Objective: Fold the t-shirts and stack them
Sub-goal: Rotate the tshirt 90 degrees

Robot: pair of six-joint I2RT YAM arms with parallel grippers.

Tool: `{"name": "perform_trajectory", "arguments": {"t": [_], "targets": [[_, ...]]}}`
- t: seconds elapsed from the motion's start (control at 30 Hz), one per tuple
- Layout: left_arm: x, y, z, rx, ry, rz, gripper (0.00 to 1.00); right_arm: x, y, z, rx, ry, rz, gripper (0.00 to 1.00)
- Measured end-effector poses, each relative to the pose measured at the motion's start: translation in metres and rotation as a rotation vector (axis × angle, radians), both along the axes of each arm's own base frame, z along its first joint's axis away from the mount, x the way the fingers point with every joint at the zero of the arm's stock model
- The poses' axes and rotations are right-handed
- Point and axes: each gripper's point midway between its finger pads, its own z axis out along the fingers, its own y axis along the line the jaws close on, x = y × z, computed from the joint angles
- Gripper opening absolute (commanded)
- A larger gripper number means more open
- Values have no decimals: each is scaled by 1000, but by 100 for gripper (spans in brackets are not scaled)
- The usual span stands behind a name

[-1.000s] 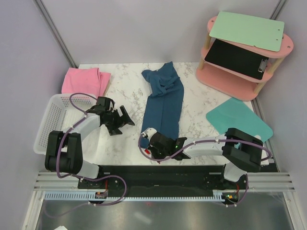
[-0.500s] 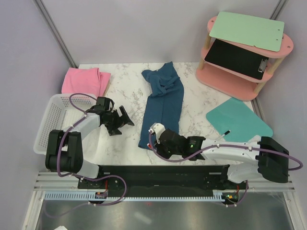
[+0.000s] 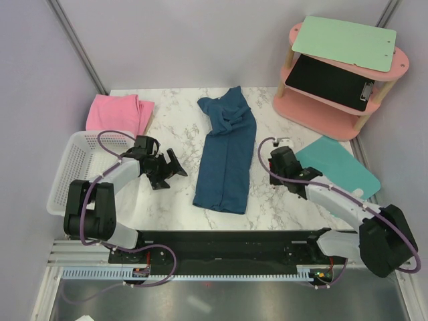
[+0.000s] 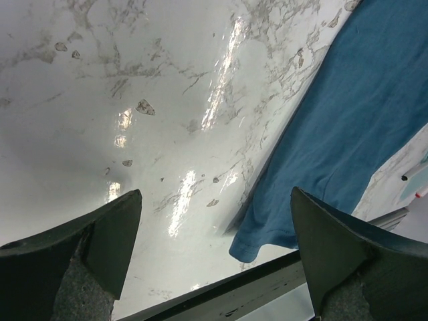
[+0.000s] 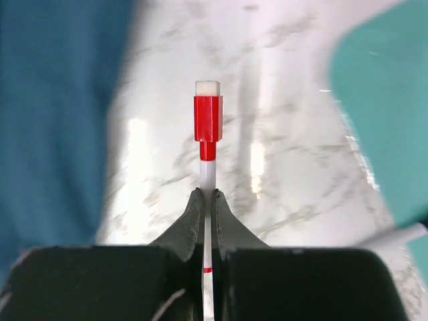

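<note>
Half done approx: dark blue t-shirt (image 3: 226, 160) folded lengthwise only, pink t-shirt (image 3: 119, 112) folded far-left on counter (image 3: 174, 127), no stack yet; left pincer (image 4: 215, 200) released, right pincer (image 5: 206, 197) clenched.

Bare marble (image 3: 175, 120) between pink shirt (image 3: 117, 114), teal shirt (image 3: 227, 157); pink shelf (image 3: 313, 115) blocks far-right corner.

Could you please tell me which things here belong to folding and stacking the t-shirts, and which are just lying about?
For the job: teal-blue t-shirt; pink t-shirt.
Lying about: white basket; turquoise mat; pink shelf; green clipboard; black clipboard; red-tipped stick pinched in the right hand.
</note>
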Motion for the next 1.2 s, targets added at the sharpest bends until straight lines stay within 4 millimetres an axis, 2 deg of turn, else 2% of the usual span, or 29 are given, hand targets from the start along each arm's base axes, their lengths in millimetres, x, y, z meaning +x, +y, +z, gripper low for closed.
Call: {"name": "perform_trajectory", "arguments": {"t": [0.1, 0.23, 0.33, 0.47, 0.5, 0.57, 0.6, 0.67, 0.7, 0.8, 0.9, 1.0, 1.03, 1.1, 1.13, 1.2], "targets": [[0, 0, -1, 0, 4, 0, 97, 18, -47, -17, -14, 55, -177, 0], [0, 0, -2, 1, 4, -4, 97, 23, -96, -55, -6, 187, -361, 0], [0, 0, -3, 3, 2, -9, 97, 46, -112, -55, 60, 182, -433, 0], [0, 0, -3, 5, 0, -13, 97, 61, -114, -56, 90, 177, -445, 2], [0, 0, -3, 5, 0, -14, 97, 62, -113, -55, 97, 175, -440, 6], [0, 0, -3, 5, 0, -15, 98, 63, -111, -55, 105, 176, -433, 25], [0, 0, -3, 5, 0, -15, 98, 63, -110, -56, 110, 177, -435, 49], [0, 0, -3, 5, 0, -17, 99, 62, -108, -56, 120, 183, -431, 69], [0, 0, -3, 4, -1, -17, 99, 64, -107, -54, 126, 175, -424, 83], [-1, -2, -2, -10, -2, -27, 99, 64, -104, -48, 134, 166, -405, 98], [0, -3, 2, -17, -14, -34, 96, 61, -102, -36, 134, 136, -385, 98], [0, -6, 7, -20, -35, -45, 81, 63, -95, -17, 146, 81, -351, 98], [0, -7, 8, -21, -41, -51, 55, 63, -89, -13, 150, 70, -332, 98], [0, -12, 10, -22, -54, -76, 11, 66, -73, -9, 157, 68, -287, 98], [-1, -15, 10, -26, -56, -85, 2, 69, -67, -9, 159, 71, -268, 98], [-2, -27, 12, -32, -73, -135, 2, 81, -43, -10, 160, 87, -210, 98]]}}
